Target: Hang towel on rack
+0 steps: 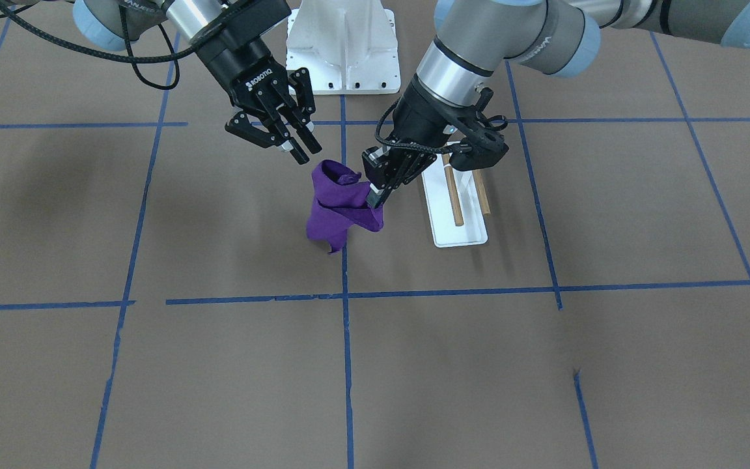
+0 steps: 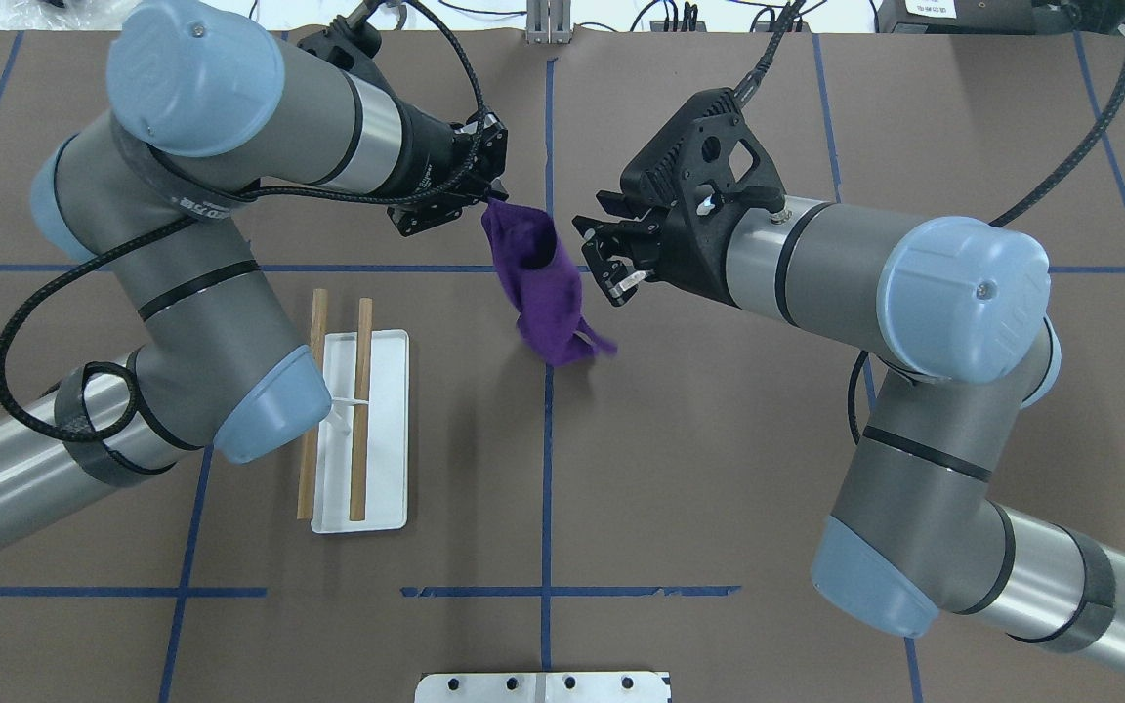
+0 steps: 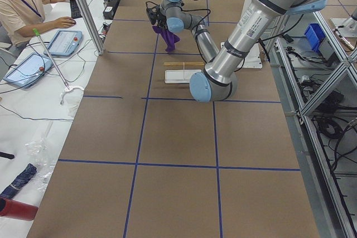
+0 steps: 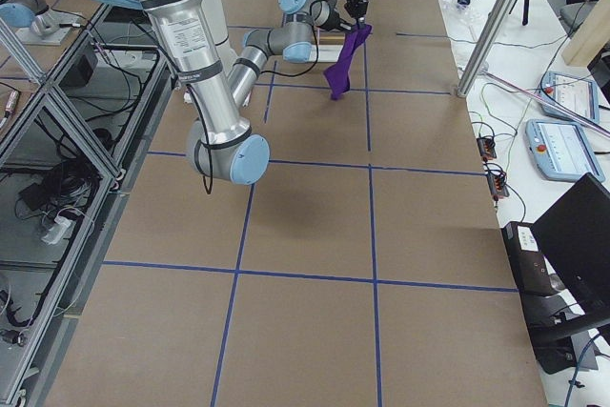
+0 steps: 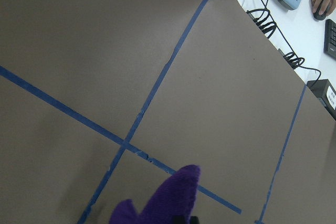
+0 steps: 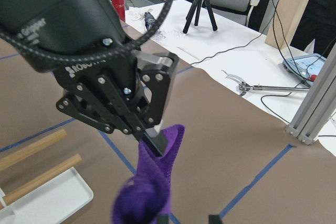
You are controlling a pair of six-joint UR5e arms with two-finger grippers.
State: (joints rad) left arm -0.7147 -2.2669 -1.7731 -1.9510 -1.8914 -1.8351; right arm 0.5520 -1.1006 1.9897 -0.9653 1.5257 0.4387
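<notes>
Towel (image 2: 538,283) is held at top by left gripper (image 2: 490,202), jaws clamping it; right gripper (image 2: 603,260), jaws barely open, should be closed on 2nd corner so cloth's spread for rack (image 2: 387,430).

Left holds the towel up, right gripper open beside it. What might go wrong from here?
The left gripper pinches only a top bit of the towel, so it may slip. It hangs bunched, so the open right gripper may grab a fold. The rack sits close by the left elbow: bump risk.
</notes>
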